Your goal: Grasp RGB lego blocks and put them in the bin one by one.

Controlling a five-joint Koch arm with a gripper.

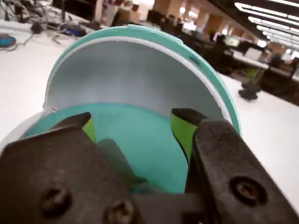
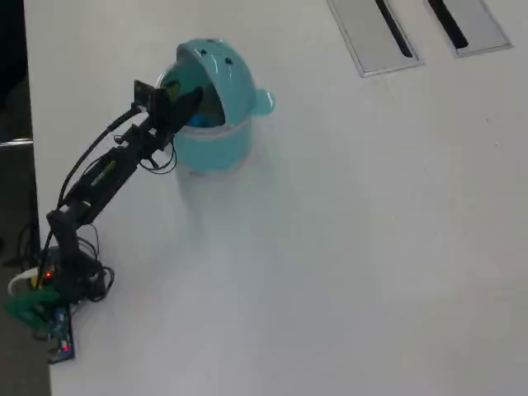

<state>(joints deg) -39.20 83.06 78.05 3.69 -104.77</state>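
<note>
Gripper (image 1: 135, 126): your jaws stand apart and empty, poised over the teal bin (image 1: 154, 144) mouth, likely just after a drop. No cubes visible on table (image 2: 355, 247).

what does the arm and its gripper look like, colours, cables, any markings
The arm is slim and black, with loose black cables along it and a small yellow-green marking mid-link. Its base shows a red light. The gripper has black jaws with screw heads and yellow-green pads inside.

Black arm (image 2: 103, 173), screwed black fingers (image 1: 184, 133) with yellow-green pads; base board possibly green.
</note>
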